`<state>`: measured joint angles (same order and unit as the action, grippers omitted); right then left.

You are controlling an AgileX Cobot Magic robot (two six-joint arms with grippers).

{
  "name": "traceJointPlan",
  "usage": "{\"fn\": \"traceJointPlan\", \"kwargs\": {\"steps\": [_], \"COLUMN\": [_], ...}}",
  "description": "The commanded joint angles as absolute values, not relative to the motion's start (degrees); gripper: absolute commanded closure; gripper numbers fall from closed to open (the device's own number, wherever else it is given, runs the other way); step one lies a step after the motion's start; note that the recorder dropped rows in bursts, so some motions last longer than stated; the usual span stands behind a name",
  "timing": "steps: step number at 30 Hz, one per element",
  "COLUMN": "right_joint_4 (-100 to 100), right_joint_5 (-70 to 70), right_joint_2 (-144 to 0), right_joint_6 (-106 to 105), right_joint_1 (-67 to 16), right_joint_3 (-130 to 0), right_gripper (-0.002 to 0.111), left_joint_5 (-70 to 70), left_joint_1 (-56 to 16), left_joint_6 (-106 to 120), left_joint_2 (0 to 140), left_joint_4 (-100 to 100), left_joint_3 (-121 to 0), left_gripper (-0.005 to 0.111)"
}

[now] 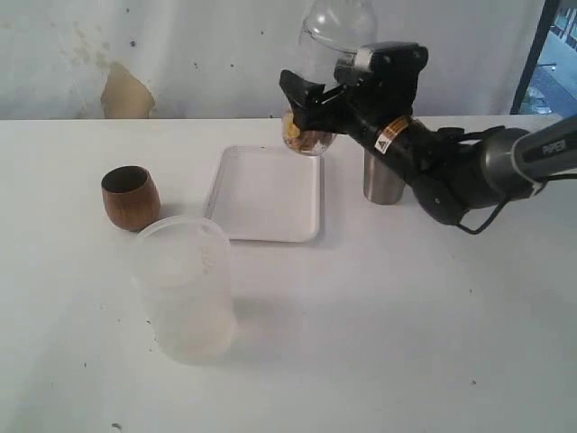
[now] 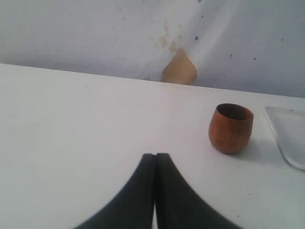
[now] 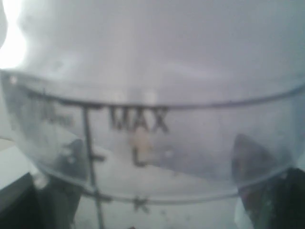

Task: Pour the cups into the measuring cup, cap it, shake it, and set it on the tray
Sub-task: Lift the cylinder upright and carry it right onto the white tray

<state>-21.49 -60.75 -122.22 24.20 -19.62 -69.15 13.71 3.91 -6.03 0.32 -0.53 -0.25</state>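
Observation:
My right gripper (image 1: 315, 105) grips the clear measuring cup (image 1: 335, 29) and holds it in the air over the far edge of the white tray (image 1: 267, 195). Brown and yellow bits lie in the cup's lower end, and its upper part looks blurred. In the right wrist view the measuring cup (image 3: 143, 119) fills the picture with its black scale and "MAX" print, dark fingers (image 3: 280, 200) at its sides. The steel tumbler (image 1: 382, 179) stands behind the right arm. The wooden cup (image 1: 131, 197) (image 2: 231, 128) stands left of the tray. My left gripper (image 2: 155, 156) is shut on nothing, high over the table.
A large frosted plastic tub (image 1: 186, 287) stands near the front, left of centre, just in front of the wooden cup. A corner of the tray (image 2: 289, 137) shows in the left wrist view. A wall runs along the table's far edge.

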Motion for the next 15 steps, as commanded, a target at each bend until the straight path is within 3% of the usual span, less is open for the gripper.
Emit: {"fn": "traceJointPlan", "kwargs": {"steps": [1, 15], "right_joint_4": [-22.72, -35.90], "right_joint_5": [-65.49, -48.55], "right_joint_2": [-126.06, -130.48], "right_joint_6": [27.36, 25.16], "right_joint_1": [-19.39, -22.66], "right_joint_3": [-72.09, -79.35], "right_gripper": [0.108, 0.108], "left_joint_5": [13.33, 13.33], "left_joint_1": [3.88, 3.88], "left_joint_6": [-6.12, -6.12], "left_joint_2": [0.00, 0.00], "left_joint_4": [-0.47, -0.47], "left_joint_3": [0.00, 0.00], "left_gripper": [0.107, 0.107]}}
